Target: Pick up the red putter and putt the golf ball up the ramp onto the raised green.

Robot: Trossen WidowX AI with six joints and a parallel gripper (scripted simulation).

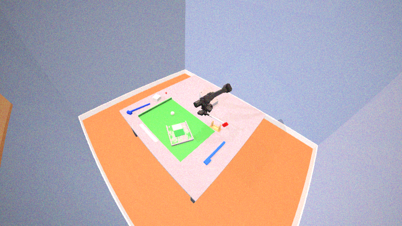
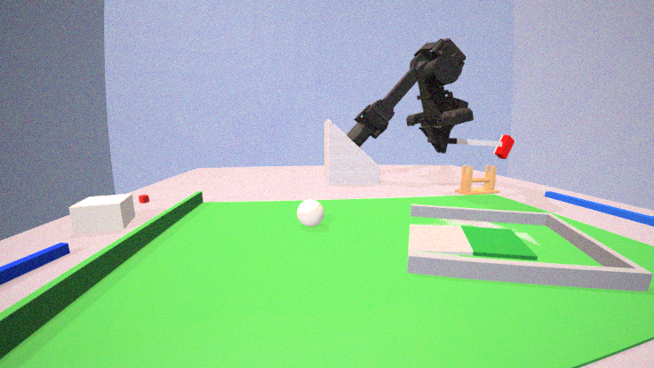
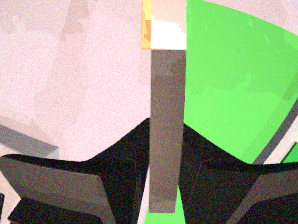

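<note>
My gripper is shut on the dark grip of the red putter. The putter is in the air above its wooden stand, shaft nearly level, red head at the far end from the fingers; the head is outside the wrist view. The white golf ball rests on the green mat, away from the gripper. The pale ramp meets the darker raised green, inside a low grey wall.
The wooden stand is beside the mat, below the putter. A dark green rail edges the mat. Beyond it are a white block, a red cube and a blue club. Another blue club lies opposite.
</note>
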